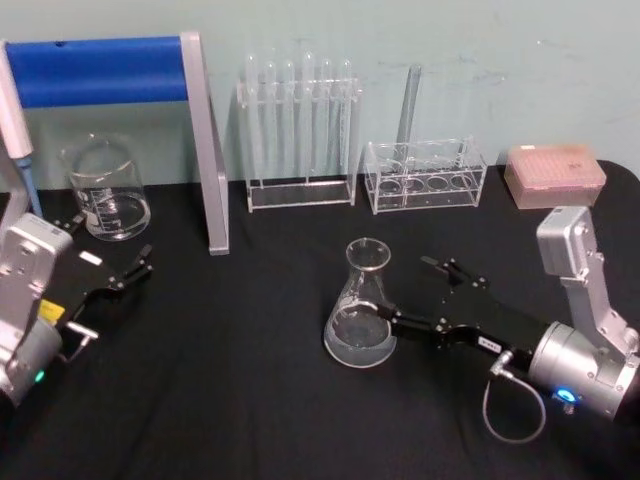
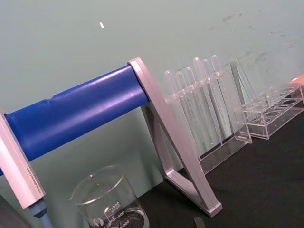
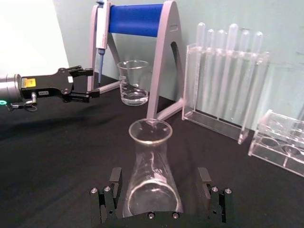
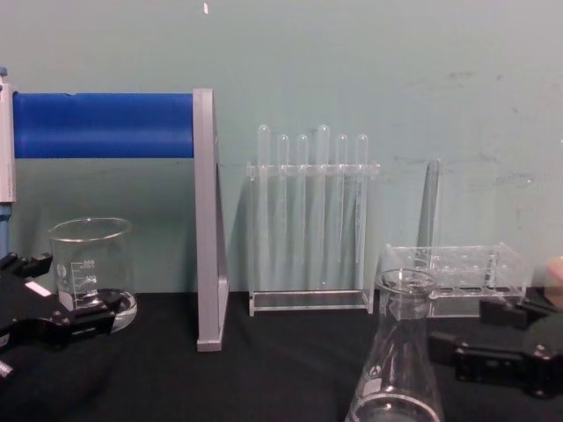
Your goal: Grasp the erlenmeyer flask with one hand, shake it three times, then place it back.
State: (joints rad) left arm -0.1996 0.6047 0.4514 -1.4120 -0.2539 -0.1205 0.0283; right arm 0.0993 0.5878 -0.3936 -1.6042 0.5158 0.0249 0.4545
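The clear glass erlenmeyer flask stands upright on the black table, right of centre; it also shows in the chest view. My right gripper reaches in from the right and is open. In the right wrist view the flask stands between the two black fingers of the right gripper, with a small gap on each side. My left gripper rests open at the left side of the table, near the beaker and far from the flask.
A glass beaker stands at the back left beside a grey stand with a blue bar that holds a pipette. Along the back wall are a test tube rack, a lower clear rack and a pink box.
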